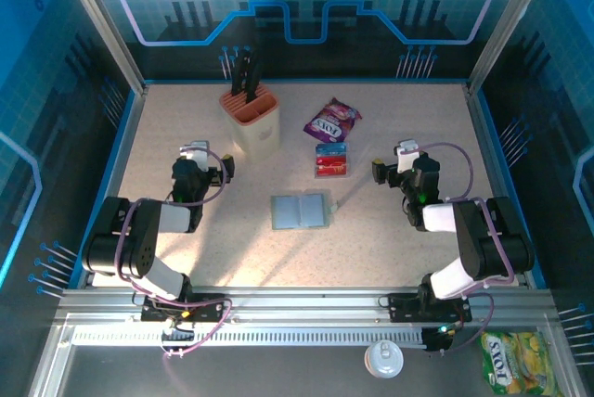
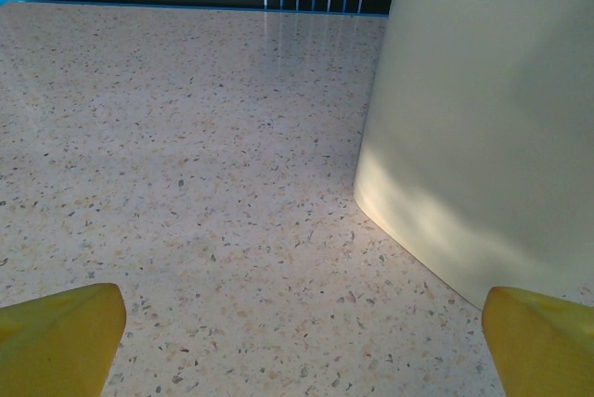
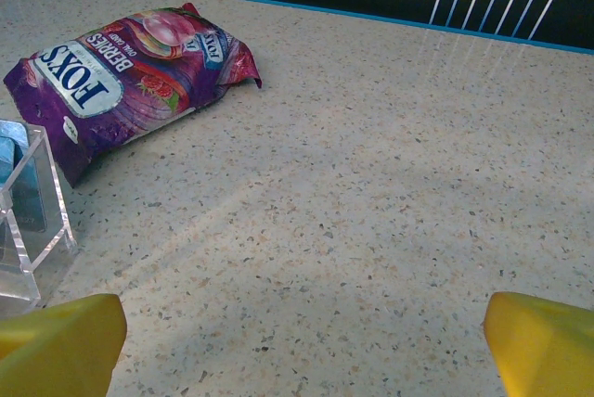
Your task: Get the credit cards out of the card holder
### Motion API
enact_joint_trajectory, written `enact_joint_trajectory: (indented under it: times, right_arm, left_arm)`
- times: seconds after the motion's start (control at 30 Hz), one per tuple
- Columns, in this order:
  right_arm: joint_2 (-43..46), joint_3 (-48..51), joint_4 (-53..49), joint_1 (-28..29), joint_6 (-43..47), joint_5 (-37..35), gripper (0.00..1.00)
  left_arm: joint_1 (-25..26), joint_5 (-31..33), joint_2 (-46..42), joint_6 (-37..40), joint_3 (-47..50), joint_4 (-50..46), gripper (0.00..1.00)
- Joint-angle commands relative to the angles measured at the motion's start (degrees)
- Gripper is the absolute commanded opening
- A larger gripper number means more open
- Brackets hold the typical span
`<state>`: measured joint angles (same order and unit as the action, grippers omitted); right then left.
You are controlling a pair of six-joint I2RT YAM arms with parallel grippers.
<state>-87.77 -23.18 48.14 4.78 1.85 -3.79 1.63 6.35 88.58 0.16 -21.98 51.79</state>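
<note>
While both claws stand wide open and empty, the left claw (image 1: 225, 167) beside the knife block (image 1: 251, 119) and the right claw (image 1: 379, 172) near the snack packet (image 1: 332, 121), a light-blue folder (image 1: 300, 211) lies opened flat midway between them on the surface (image 1: 418, 119). Blue and red credit cards (image 1: 331, 160) sit just beyond it in the clear card holder; whether any lie in the folder I cannot tell. I would steady the card holder with one claw and draw cards out by an exposed edge.
</note>
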Motion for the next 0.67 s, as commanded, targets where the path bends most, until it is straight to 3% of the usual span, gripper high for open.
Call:
enact_joint_trajectory:
  times: [0.0,0.63]
  right_arm:
    - [-0.5,0.3,2.6,-0.8,-0.6,0.5,1.00]
    - [-0.4,0.6,3.1,-0.8,-0.6,0.5,1.00]
  left_arm:
    - [-0.4,-0.5,0.4,0.4,0.0,1.1,0.99]
    - [-1.4,-2.3,0.3,-0.3,-0.3,0.3,0.99]
